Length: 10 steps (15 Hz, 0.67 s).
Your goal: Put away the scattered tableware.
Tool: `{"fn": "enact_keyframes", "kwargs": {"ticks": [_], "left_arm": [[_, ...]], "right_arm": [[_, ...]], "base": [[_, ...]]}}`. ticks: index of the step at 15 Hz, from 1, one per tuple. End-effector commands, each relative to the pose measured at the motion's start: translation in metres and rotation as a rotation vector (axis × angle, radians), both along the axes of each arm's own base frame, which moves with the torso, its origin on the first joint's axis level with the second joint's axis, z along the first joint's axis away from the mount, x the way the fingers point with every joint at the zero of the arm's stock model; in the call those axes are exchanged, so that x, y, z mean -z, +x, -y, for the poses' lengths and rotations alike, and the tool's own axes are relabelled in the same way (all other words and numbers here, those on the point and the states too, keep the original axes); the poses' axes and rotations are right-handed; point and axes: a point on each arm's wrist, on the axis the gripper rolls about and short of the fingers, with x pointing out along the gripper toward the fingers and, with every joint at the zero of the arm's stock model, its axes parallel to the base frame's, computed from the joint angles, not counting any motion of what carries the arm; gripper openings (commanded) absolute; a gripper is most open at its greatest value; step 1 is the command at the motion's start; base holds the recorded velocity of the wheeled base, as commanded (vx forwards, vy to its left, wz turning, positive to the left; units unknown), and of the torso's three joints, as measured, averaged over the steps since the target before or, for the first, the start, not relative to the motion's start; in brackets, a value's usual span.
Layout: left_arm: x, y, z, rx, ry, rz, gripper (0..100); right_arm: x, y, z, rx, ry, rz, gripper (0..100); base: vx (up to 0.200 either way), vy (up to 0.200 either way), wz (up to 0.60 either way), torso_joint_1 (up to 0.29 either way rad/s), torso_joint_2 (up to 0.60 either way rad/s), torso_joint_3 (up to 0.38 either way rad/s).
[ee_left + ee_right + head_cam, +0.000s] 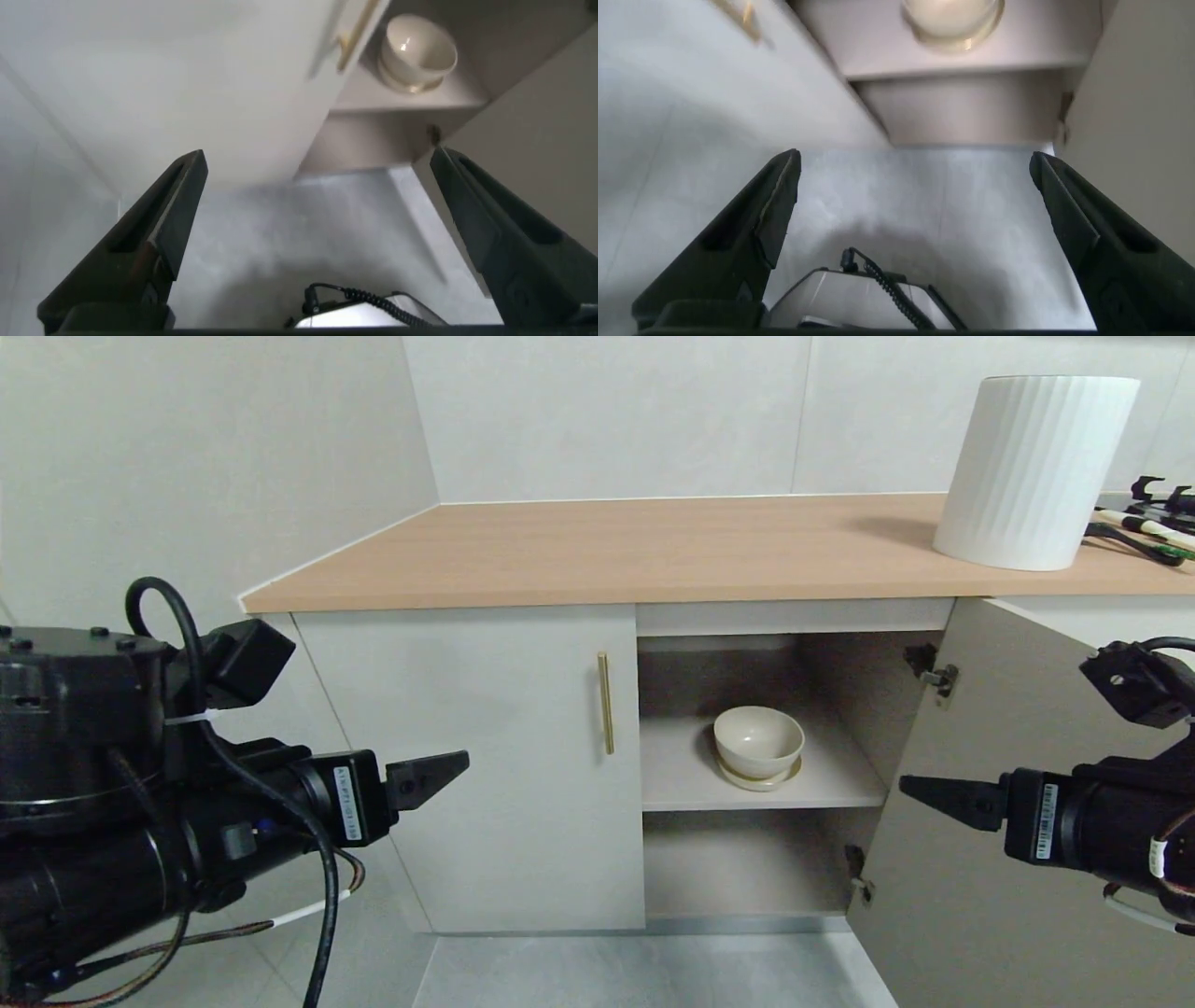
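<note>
A cream bowl (759,739) rests on a small plate (761,776) on the middle shelf (686,775) of the open cupboard; the bowl (420,50) also shows in the left wrist view and the bowl (952,17) in the right wrist view. My left gripper (439,775) hangs open in front of the closed left door, well short of the shelf. My right gripper (938,795) hangs open in front of the swung-out right door (971,803). Both hold nothing; their fingers (149,238) (738,243) stand wide apart above the floor.
The left cupboard door (485,756) is closed, with a brass handle (605,702). On the wooden countertop (607,546) stands a white ribbed cylinder (1032,471), with utensils (1144,527) at the far right. Grey floor (644,971) lies below, and the lower shelf (738,882) holds nothing visible.
</note>
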Motion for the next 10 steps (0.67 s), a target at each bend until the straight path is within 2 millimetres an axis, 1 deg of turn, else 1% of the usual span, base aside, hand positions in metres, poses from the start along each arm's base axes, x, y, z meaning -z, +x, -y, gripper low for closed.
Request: {"fn": "enact_keyframes", "kwargs": {"ticks": [1,10], "left_arm": [[0.0019,0.0019,0.001,0.0,0.004,-0.007,100],[0.0012,0.0013,0.0007,0.0,0.003,-0.004,100]], "right_arm": [[0.0034,0.0012,-0.0007,0.0,-0.006,-0.012,100],[0.0067,0.003,-0.0017,-0.001,-0.016,-0.027,100]], "base": [[-0.2,0.0,0.0,0.002,0.0,0.002],[-0.2,0.0,0.0,0.002,0.0,0.002]]}}
